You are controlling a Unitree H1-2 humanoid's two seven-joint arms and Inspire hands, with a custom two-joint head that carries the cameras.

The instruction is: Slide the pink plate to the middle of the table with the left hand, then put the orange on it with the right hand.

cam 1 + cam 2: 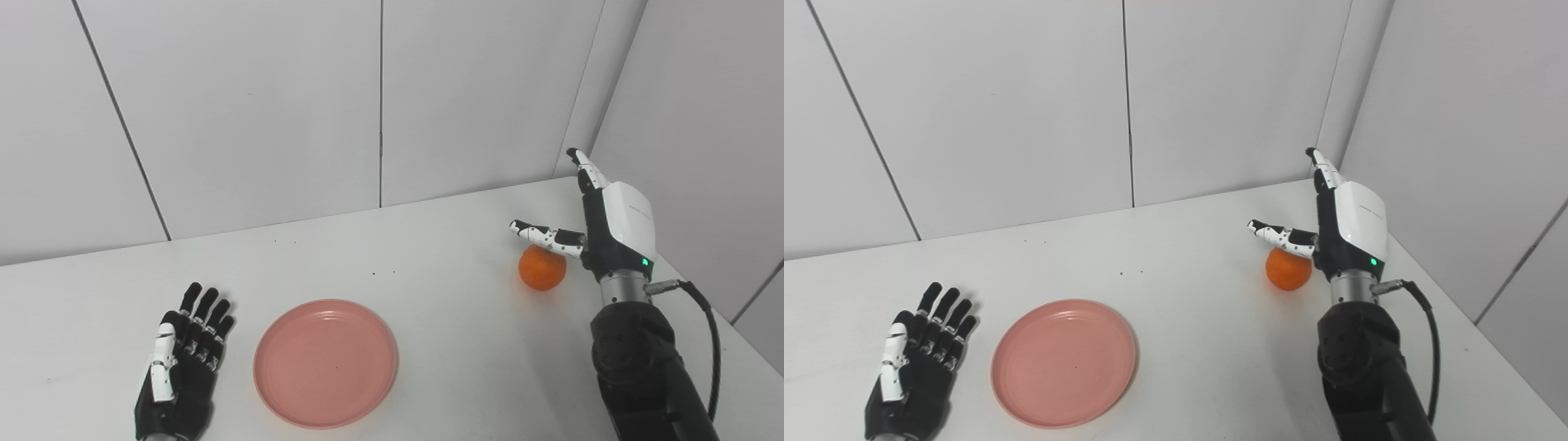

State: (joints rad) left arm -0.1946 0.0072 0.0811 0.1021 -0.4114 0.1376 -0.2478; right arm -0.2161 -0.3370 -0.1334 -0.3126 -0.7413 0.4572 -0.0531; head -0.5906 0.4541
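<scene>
White wall panels close off the back and right of a white counter (441, 257), which carries only the task's two things. Your pink plate (326, 362) lies flat near the front, roughly central, with the left hand (180, 361) resting palm-up just beside its left rim, fingers spread and holding nothing. So the slide looks finished, and the step in hand is picking up the orange (542, 268) at the right rear. Your right hand (603, 223) stands edge-on beside the fruit, thumb stretched out above it, fingers (585, 165) straight and released; you have no grip yet. Lower the palm until thumb and fingers bracket the widest part, then close gently, because a round fruit will probably roll if nudged from one side. Lift clear before carrying it across to the plate. No brand, label or readable writing shows anywhere.
</scene>
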